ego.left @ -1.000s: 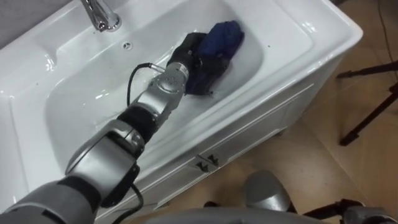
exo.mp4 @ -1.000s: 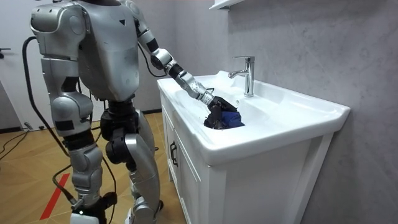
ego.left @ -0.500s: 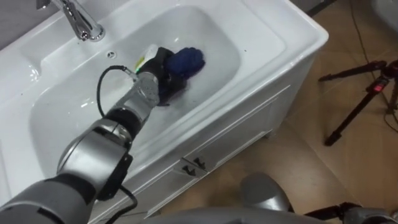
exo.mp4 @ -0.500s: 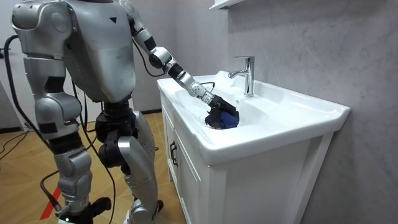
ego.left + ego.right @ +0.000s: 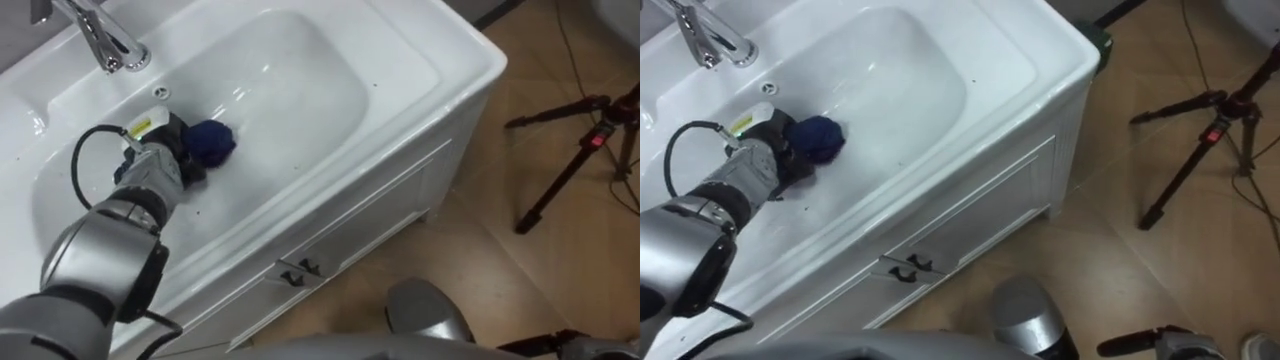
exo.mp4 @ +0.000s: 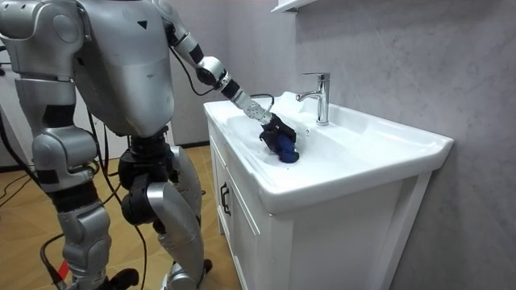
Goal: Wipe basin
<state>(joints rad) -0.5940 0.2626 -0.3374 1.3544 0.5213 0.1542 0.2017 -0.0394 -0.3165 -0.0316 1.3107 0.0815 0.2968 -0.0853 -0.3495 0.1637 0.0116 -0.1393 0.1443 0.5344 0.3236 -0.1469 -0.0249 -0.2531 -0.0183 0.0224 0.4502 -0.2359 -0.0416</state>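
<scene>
The left hand [image 5: 168, 150] is down inside the basin [image 5: 290, 85], its dark fingers curled onto a bunched blue cloth [image 5: 211, 142]. The cloth presses against the basin's back left slope. It sits just below the small overflow hole [image 5: 160, 92] and near the tap [image 5: 100, 42], which stands on the counter's [image 5: 445, 60] back edge. The cloth bulges out past the fingertips toward the middle of the basin. The rest of the bowl, toward the right and front, is bare white.

In the room view the robot stands at the counter's front, on the room view's left. Its left arm stretches over the front rim and slopes down into the basin. There the hand [image 6: 269, 127] shows on top of the cloth [image 6: 283, 149], with the tap [image 6: 321, 97] just behind.

Below the counter is a white cabinet with two small dark handles [image 5: 297, 270] close together. A black tripod [image 5: 570, 160] stands on the wooden floor [image 5: 500, 280], well apart from the counter's right end.
</scene>
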